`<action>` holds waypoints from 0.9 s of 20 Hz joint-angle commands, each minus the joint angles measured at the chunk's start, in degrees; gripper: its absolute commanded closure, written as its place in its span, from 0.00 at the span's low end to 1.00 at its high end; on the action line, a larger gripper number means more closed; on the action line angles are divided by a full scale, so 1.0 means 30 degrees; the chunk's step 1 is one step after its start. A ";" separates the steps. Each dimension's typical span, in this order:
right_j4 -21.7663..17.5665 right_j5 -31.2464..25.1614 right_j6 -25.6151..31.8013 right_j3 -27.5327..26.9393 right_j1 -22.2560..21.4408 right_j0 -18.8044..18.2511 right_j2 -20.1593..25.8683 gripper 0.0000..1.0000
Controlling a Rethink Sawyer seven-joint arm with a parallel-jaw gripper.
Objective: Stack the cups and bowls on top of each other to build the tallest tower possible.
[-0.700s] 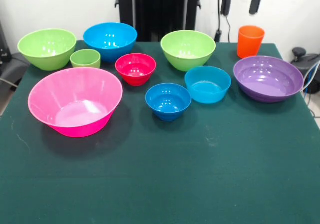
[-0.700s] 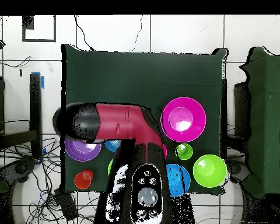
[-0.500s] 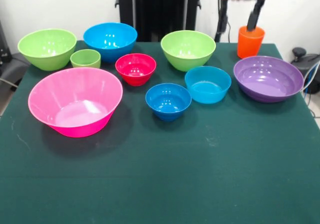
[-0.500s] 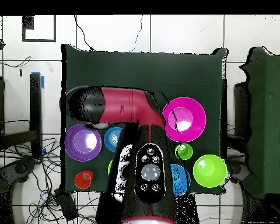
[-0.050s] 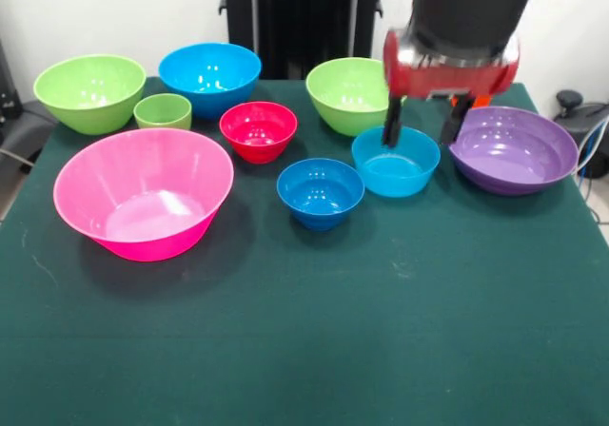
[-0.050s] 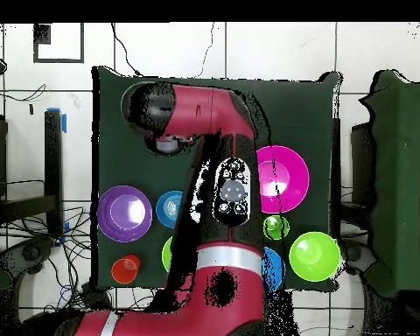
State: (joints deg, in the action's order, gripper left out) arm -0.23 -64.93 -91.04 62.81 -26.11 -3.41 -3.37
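Note:
My gripper (image 5: 419,133) hangs open and empty, its fingers straddling the far right rim of the teal bowl (image 5: 395,169), with the purple bowl (image 5: 519,150) just right of it. The small blue bowl (image 5: 320,191), the small red bowl (image 5: 258,129) and the huge pink bowl (image 5: 143,193) stand further left. Along the far side are two lime-green bowls (image 5: 89,91) (image 5: 344,93), the large blue bowl (image 5: 209,76) and the short lime-green cup (image 5: 163,111). In the front view my arm hides the orange cup; the overhead view shows that orange cup (image 6: 126,269) near the purple bowl (image 6: 124,213).
All bowls stand apart and upright on the dark green table (image 5: 381,331). In the overhead view my arm (image 6: 218,192) covers the table's middle and hides the gripper. Cables and a dark object (image 5: 571,101) lie off the table's right edge.
My arm has swung out over the table. In the front view the gripper came from the top edge, above the orange cup, down and forward to the teal bowl.

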 commanded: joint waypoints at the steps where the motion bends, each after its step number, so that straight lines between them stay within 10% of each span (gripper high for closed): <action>1: -0.1265 -0.1183 -0.2362 -0.3299 0.2843 -0.0328 0.0092 0.00; 18: -0.0087 -0.0058 -0.3000 -0.2837 0.4504 -0.0607 -0.0775 0.00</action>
State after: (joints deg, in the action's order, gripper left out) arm -0.38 -67.10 -91.04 56.44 -17.02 -3.62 -8.76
